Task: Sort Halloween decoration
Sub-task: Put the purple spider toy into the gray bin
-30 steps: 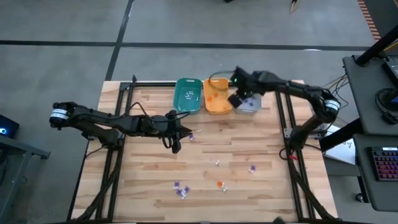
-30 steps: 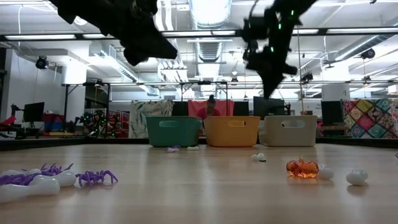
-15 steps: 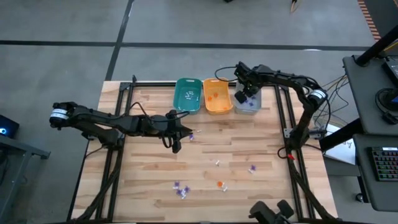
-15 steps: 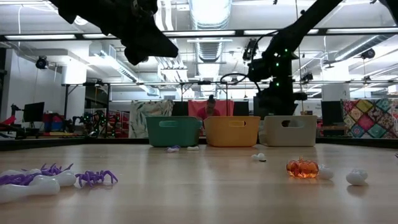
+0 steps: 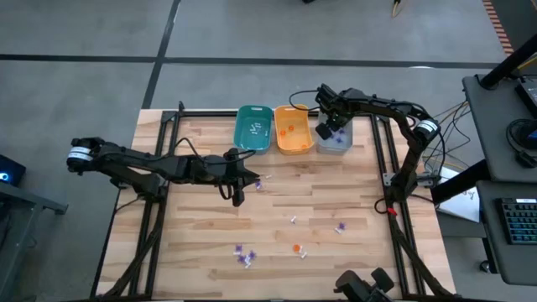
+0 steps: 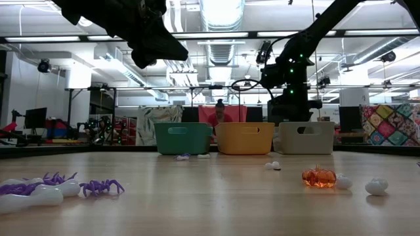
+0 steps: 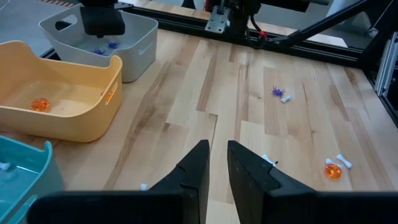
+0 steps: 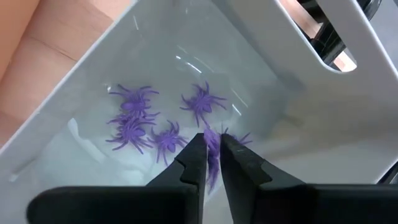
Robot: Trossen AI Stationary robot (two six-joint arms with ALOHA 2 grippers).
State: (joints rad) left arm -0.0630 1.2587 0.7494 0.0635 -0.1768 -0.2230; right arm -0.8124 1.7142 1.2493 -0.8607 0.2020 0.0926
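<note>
Here the right gripper (image 8: 211,165) hangs inside the grey bin (image 5: 339,141), low over several purple spiders (image 8: 132,124) on its pale floor; that bin evidently takes the purple pieces. Its fingers (image 8: 189,168) stand a narrow slit apart, with one more purple spider (image 8: 213,142) at their tips. Whether that spider is pinched or already loose I cannot tell, though the placement suits a drop-off.

The orange bin (image 5: 292,130) next to it holds an orange pumpkin (image 7: 40,104), and the teal bin (image 5: 253,127) carries small white pieces, so the sorting looks to go by colour.

The left gripper (image 7: 216,163) waits above the middle of the worktop (image 5: 201,243), its fingers nearly together with nothing between them. It points towards loose trinkets that remain out: a purple spider beside a white bit (image 7: 278,93), an orange pumpkin with a white bone (image 7: 333,170), and more purple and white pieces (image 6: 59,185) near the front edge.

By my reckoning much is left to gather, and the left arm sits handy for the nearest pieces while the right finishes at the bin
</note>
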